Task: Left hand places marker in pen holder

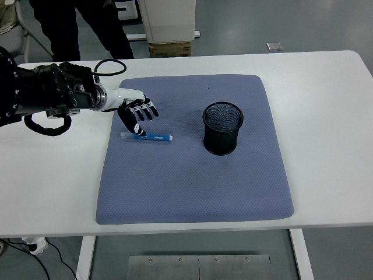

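The left arm [46, 99] reaches in from the left edge, roughly level over the table [326, 116], its wrist at the mat's [192, 175] left border. The left hand [135, 111] hangs palm-down over the mat's upper left, fingers [147, 112] spread and slightly drooped, holding nothing. The marker [147, 136] lies flat on the mat just below the fingertips; whether the lowest finger touches it is hard to tell. The holder [222, 128] stands upright to the right, well apart from the marker.
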